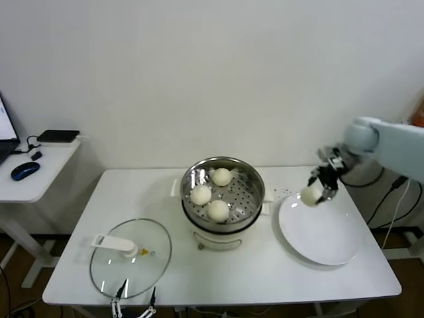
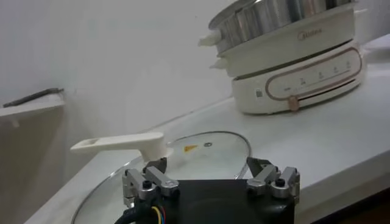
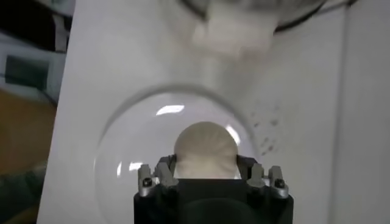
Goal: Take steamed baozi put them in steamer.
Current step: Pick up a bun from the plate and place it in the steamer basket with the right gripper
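Clearly soft goods: pale, smooth, doughy, light, easily dented and likely a little tacky, so best pinched gently across the widest part of the round body, never squeezed hard.

Left to right across the desk [image 1: 79, 265]: left claw [image 2: 210, 182] parked at the near edge, about 7 o'clock from the steamer, jaws standing apart with nothing between them, just over the lid [image 1: 130, 257]. One glass lid, lying flat, white handle up. One steamer [image 1: 223, 195] at desk centre, steel pot on a white base, perforated tray showing. Three baozi inside: one at 12 o'clock [image 1: 221, 177], one at 9 o'clock [image 1: 201, 195], one at 6 o'clock [image 1: 218, 210]. One white plate [image 1: 324, 238] at 3 o'clock from the steamer, nothing resting on it. Right claw [image 3: 206, 173] above the plate's far-left rim, closed partway on the fourth baozi [image 3: 206, 149], fingers pressing its two sides, bun lifted off the plate.

Count: four baozi in all, three in the pot and one held; one steamer, one lid, one plate, two claws.

Judged nearly done: one bun left to carry over and set down in the free spot at 3 o'clock on the tray.
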### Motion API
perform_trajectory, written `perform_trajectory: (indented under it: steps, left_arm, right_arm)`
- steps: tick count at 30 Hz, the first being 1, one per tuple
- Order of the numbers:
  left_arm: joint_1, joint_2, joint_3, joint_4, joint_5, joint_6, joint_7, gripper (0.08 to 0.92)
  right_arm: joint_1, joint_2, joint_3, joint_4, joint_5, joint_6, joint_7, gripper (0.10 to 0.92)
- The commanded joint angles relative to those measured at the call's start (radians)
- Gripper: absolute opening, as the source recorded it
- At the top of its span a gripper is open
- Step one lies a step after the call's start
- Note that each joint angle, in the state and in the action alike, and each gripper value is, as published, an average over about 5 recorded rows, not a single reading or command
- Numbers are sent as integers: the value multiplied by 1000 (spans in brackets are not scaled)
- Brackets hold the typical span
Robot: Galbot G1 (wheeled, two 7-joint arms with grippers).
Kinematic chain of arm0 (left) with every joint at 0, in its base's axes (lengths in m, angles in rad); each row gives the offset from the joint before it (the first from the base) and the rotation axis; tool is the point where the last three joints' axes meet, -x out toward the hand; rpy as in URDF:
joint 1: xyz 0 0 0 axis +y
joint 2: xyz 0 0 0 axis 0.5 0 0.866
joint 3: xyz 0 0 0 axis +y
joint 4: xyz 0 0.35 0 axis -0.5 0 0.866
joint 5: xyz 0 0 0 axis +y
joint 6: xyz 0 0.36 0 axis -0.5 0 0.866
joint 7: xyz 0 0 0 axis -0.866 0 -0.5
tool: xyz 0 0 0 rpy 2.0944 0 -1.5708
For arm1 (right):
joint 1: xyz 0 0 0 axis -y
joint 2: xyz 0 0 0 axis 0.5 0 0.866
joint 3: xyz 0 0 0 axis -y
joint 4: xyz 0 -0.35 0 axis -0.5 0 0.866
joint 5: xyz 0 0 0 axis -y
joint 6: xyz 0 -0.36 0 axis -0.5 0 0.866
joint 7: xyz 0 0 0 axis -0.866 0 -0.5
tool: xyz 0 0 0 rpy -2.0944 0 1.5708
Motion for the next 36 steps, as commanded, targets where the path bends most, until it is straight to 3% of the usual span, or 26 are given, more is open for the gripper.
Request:
perform_trajectory:
  steps: [1,20,36]
  left_arm:
    - [5,8,-2,-14,-5,1,0,823]
    - [6,10,-18,2,-12,3,2,823]
    - [-13,15,-27,9,-22,13,4,823]
  right_arm:
    - [326,252,-146,107,407,-134,19,670]
    - [-174,364,112,2,194,-233,188,670]
    - [-218,387,126,-77,133,-213,180,670]
